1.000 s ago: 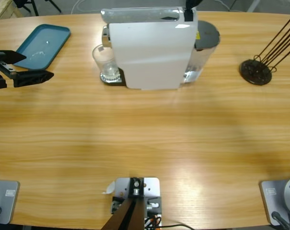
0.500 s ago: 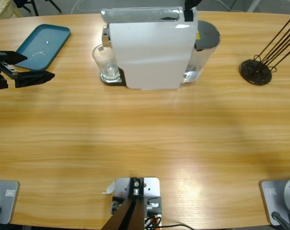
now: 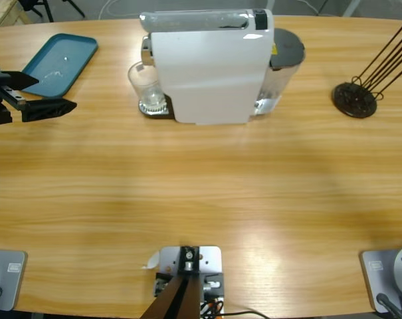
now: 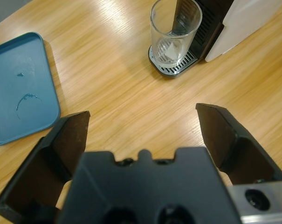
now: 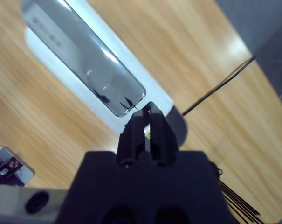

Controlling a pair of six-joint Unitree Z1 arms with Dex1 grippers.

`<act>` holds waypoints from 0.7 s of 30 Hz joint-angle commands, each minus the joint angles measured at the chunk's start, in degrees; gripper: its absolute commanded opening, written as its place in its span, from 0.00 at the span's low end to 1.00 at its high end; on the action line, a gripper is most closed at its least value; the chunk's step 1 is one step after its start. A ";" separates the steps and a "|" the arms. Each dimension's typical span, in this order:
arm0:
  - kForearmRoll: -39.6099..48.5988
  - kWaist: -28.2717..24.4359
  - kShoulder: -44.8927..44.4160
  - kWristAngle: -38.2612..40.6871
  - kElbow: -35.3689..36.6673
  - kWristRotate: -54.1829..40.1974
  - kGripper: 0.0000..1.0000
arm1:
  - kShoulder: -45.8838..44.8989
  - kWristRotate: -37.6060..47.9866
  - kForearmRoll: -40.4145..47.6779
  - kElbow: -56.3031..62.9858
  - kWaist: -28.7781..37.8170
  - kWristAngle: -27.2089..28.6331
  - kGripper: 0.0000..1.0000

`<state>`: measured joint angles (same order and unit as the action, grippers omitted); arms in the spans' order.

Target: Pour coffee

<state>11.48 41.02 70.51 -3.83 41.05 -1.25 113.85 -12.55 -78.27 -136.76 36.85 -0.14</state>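
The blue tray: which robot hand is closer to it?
Left. The left gripper hangs open right beside the blue tray. The right gripper, shut, is up over the white coffee machine, far from the tray.

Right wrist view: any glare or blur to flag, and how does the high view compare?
Right wrist view: window-like glare streaks on the coffee machine lid, right gripper body soft up close. High view: broad sheen on the table, soft shadow beside the machine, nothing washed out.
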 commanded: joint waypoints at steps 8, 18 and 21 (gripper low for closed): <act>-0.76 -0.41 1.56 1.02 -1.67 0.46 1.00 | -0.52 -0.40 -4.79 -2.62 0.94 0.31 0.00; -0.76 -0.41 1.65 1.02 -1.67 0.46 1.00 | -1.79 -0.28 -4.79 -0.42 1.03 -4.77 1.00; -0.76 -0.41 1.65 1.02 -1.67 0.46 1.00 | -1.87 -0.28 -4.84 -0.18 1.03 -4.79 1.00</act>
<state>11.47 41.02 70.51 -3.74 41.05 -1.25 113.72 -12.62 -82.01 -139.28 37.19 -3.05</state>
